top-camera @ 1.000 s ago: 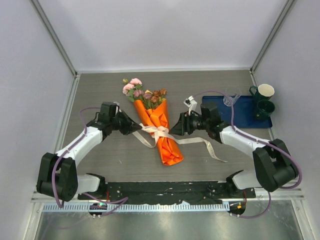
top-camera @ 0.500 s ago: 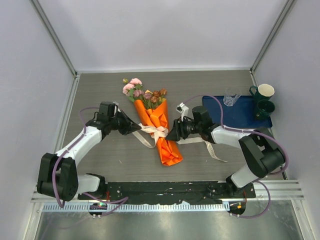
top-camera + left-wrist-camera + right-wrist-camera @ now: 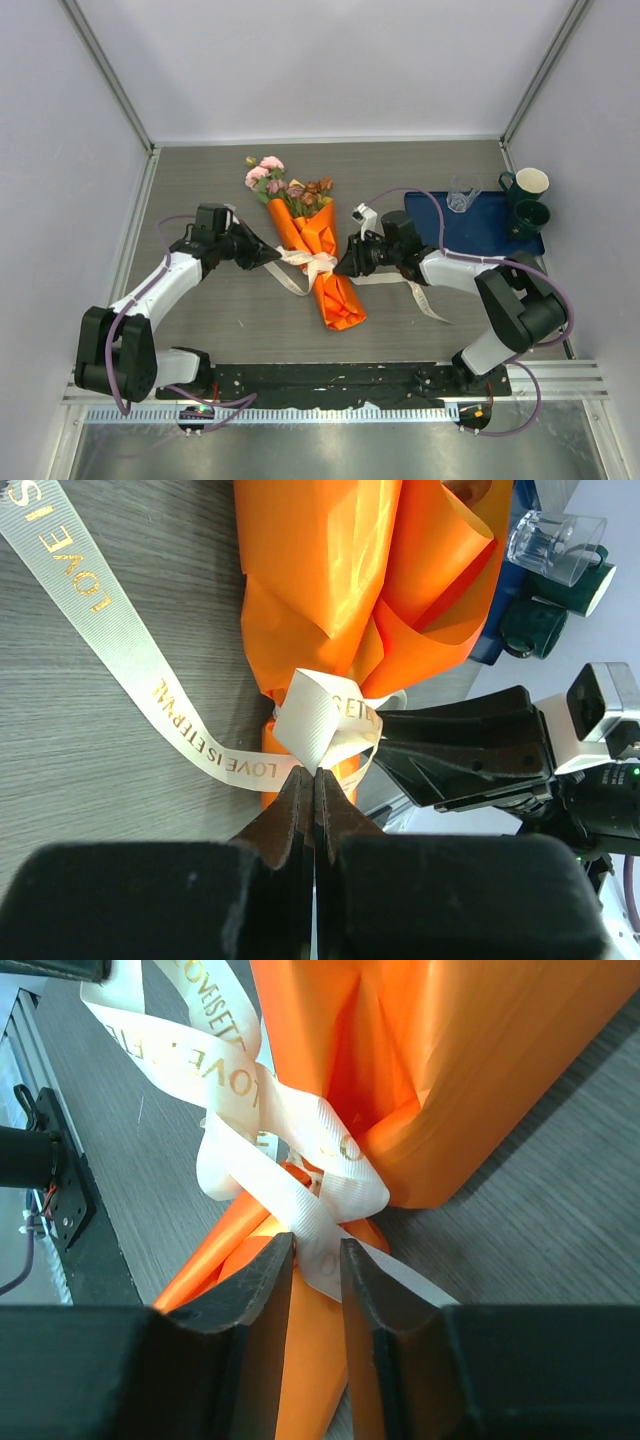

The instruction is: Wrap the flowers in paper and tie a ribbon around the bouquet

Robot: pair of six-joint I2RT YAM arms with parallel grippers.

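Flowers [image 3: 278,183], pink and brownish-orange artificial blooms with green leaves, stick out of the upper end of a cone of bright orange paper [image 3: 335,295]. This bouquet [image 3: 305,235] lies slanted at the centre of the overhead view on the grey wood-grain table [image 3: 200,180], so the wrapping looks done and the tying is under way. Left of centre, the left gripper [image 3: 272,257] stays where it was a second ago. Its black jaws are pressed flat together on the narrow cream-white ribbon [image 3: 170,715] with gold lettering, just beside the knot at the cone's waist. The change is on the other side. The right gripper [image 3: 318,1250], which stood apart from the paper with wider jaws, has slid in to the knot. Its jaws now leave only a narrow gap with one ribbon strand running through it, not visibly pinched yet. It is probably about to take that strand so both arms can pull the knot tight. At far right, a blue rectangular tray [image 3: 480,235] holds two dark green mugs [image 3: 530,215] and a clear glass [image 3: 460,195].
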